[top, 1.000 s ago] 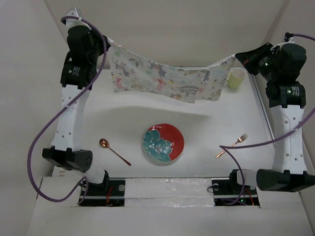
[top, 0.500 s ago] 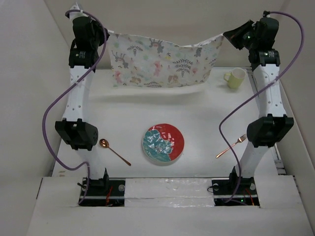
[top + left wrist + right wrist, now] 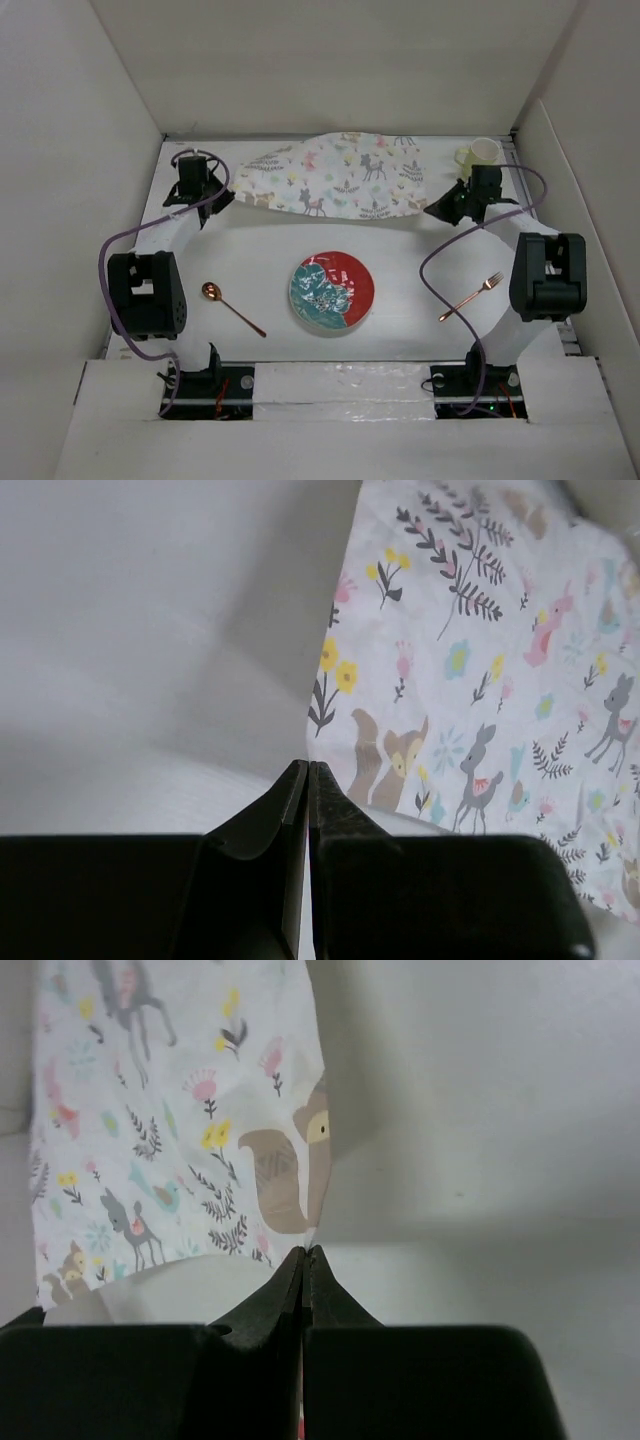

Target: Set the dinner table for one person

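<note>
Both the left hand (image 3: 222,197) and right hand (image 3: 437,211) pinch placemat (image 3: 340,185) corners, its long axis spanning the dinner table (image 3: 420,265) left-right.

On the dinner table (image 3: 262,246), the spoon (image 3: 232,308) lies left of the plate (image 3: 332,292), the fork (image 3: 471,296) right of it, the placemat (image 3: 340,185) behind it, and the cup (image 3: 480,155) behind it to the right.
</note>
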`<action>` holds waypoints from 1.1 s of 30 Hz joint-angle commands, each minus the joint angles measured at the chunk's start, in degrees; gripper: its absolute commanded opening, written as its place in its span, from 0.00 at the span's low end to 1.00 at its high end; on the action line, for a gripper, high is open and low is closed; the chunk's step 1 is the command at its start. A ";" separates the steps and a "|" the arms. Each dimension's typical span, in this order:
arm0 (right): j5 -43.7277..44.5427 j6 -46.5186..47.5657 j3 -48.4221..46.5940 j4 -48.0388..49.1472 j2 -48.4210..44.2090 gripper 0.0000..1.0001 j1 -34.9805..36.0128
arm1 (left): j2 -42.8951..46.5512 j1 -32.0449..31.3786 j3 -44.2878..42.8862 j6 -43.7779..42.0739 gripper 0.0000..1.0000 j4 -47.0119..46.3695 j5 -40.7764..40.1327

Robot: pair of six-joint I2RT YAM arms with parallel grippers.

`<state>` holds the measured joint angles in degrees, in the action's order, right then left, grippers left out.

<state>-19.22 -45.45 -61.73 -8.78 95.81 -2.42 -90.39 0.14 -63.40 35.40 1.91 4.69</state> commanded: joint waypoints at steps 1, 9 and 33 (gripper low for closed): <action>-0.99 0.63 0.12 1.39 0.78 0.00 -0.49 | -0.39 0.39 2.22 0.11 0.00 -5.60 2.42; -1.26 1.24 -0.03 -1.32 -3.86 0.00 -0.49 | 1.87 -0.40 -1.08 0.81 0.00 -2.89 5.07; 6.05 4.41 -33.88 -10.92 -11.19 0.00 -0.40 | -0.12 0.21 -37.84 -0.77 0.00 6.88 -0.29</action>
<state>-13.04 -40.99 -91.96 -19.81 81.43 -2.28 -87.50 0.10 -97.36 35.18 8.12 4.67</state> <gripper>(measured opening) 0.010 0.006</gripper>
